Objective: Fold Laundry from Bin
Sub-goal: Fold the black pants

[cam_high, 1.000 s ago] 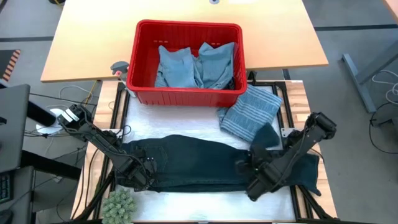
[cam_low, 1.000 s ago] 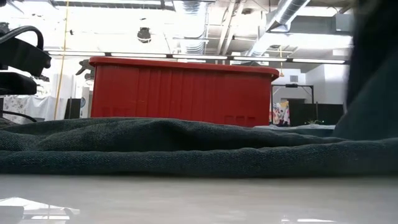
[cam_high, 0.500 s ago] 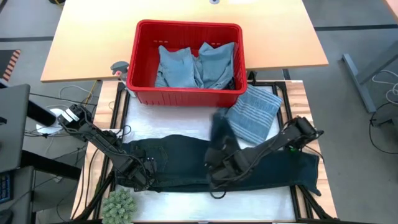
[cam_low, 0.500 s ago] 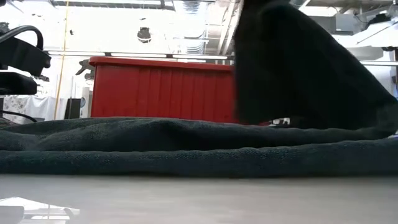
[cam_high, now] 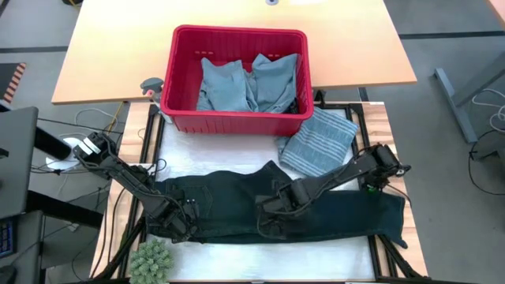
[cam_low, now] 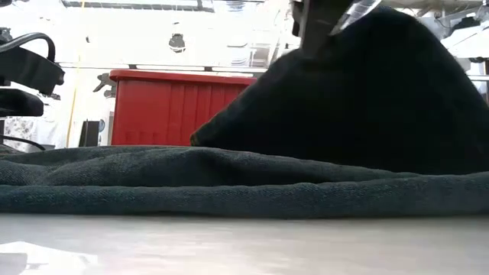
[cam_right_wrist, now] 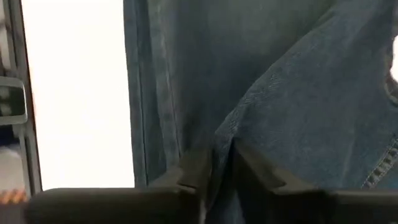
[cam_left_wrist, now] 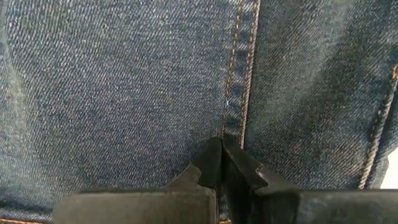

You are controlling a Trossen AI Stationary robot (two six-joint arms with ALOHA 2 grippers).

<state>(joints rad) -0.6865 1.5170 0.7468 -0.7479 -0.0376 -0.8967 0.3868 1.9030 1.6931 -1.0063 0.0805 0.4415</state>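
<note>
Dark navy denim jeans (cam_high: 237,207): spread lengthwise across the white surface (cam_high: 260,154) at the robot's side, reaching from the left gripper to the surface's right edge; a flap of the same denim (cam_high: 272,175) is lifted to a point near the middle, seen in the low view as a dark peak (cam_low: 367,99) rising over the flat layer (cam_low: 191,179).

Left gripper (cam_high: 180,224): down on the left end of the jeans; fingers (cam_left_wrist: 208,165) pressed together on the denim beside a stitched seam (cam_left_wrist: 239,81) in the left wrist view.

Right gripper (cam_high: 272,214): at the middle of the jeans, its arm (cam_high: 347,170) stretched in from the right edge; in the right wrist view the fingers (cam_right_wrist: 193,168) stand slightly apart with a fold edge of denim (cam_right_wrist: 261,99) running between them; whether they pinch it or have let go, cannot tell.

Striped grey-blue garment (cam_high: 319,142): lies folded flat on the surface, just beside the bin's right corner nearest the robot, touching the lifted denim's side.

Red bin (cam_high: 237,118): stands at the far edge of the white surface, against the wooden tabletop (cam_high: 110,55); holds light blue garments (cam_high: 248,83), bunched in two heaps side by side; its ribbed wall (cam_low: 176,111) shows behind the jeans in the low view.

Green spiky ball (cam_high: 151,259): at the near left corner, just beside the left gripper.
</note>
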